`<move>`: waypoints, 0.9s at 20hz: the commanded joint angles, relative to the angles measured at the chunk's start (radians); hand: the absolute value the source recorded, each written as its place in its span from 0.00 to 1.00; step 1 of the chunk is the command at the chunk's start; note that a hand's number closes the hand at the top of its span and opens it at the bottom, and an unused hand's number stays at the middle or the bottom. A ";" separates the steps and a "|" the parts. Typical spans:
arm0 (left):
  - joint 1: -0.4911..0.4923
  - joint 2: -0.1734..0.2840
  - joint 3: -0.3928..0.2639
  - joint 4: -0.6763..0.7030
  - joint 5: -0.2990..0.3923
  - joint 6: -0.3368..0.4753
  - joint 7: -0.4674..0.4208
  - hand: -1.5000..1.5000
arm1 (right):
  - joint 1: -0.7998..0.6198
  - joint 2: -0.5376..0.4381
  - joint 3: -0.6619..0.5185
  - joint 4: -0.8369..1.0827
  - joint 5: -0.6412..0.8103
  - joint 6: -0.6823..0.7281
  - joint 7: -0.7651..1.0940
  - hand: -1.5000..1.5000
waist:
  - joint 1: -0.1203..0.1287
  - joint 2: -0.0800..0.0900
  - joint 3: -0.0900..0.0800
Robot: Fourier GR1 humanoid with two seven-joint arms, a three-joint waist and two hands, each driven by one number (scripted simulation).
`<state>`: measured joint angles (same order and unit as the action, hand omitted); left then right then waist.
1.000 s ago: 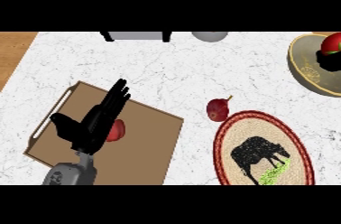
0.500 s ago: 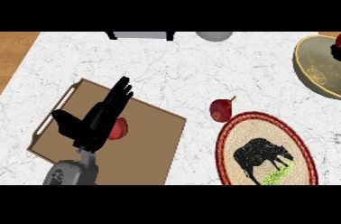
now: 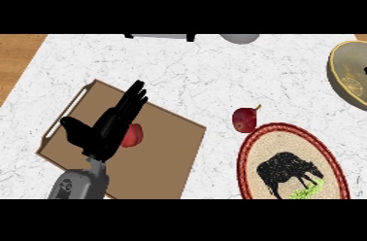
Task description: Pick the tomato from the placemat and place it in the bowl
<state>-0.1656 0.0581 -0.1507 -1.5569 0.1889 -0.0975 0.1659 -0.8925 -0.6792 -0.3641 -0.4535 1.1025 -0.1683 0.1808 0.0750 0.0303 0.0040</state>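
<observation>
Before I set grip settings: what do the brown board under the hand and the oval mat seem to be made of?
The brown board looks like matte wood or fibreboard: flat, even brown, with pale handle cutouts. The oval mat looks woven: ringed beige and red bands around a black animal print. The left hand hovers open over a red fruit.

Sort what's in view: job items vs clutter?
Job: right hand with the tomato, off to the right; bowl at right edge.
Lying about: red fruit partly under the open left hand, on brown board; stemmed red fruit; oval animal mat; grey object at top edge.
</observation>
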 commanded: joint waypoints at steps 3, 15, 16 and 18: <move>-0.006 -0.018 -0.011 -0.013 -0.017 0.023 0.006 0.50 | -0.054 0.002 -0.081 0.157 -0.066 -0.032 -0.072 0.00 | 0.003 0.000 0.002; 0.067 0.012 0.027 -0.012 0.005 0.010 -0.004 0.50 | -0.012 0.027 -0.482 0.035 -0.536 -0.115 -0.591 0.00 | -0.056 -0.026 0.002; 0.051 0.010 0.028 0.010 -0.015 0.020 -0.022 0.50 | -0.008 0.037 -0.498 0.022 -0.571 -0.069 -0.640 0.00 | -0.071 -0.029 0.000; 0.084 0.008 0.020 -0.001 -0.010 0.004 -0.040 0.50 | 0.031 0.044 -0.517 0.010 -0.618 -0.008 -0.731 0.00 | -0.070 -0.029 -0.001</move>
<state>-0.1177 0.0659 -0.1255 -1.5529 0.1907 -0.0922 0.1510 -0.8958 -0.6458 -0.8127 -0.4114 0.5950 -0.2519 -0.3906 0.0183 0.0083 0.0056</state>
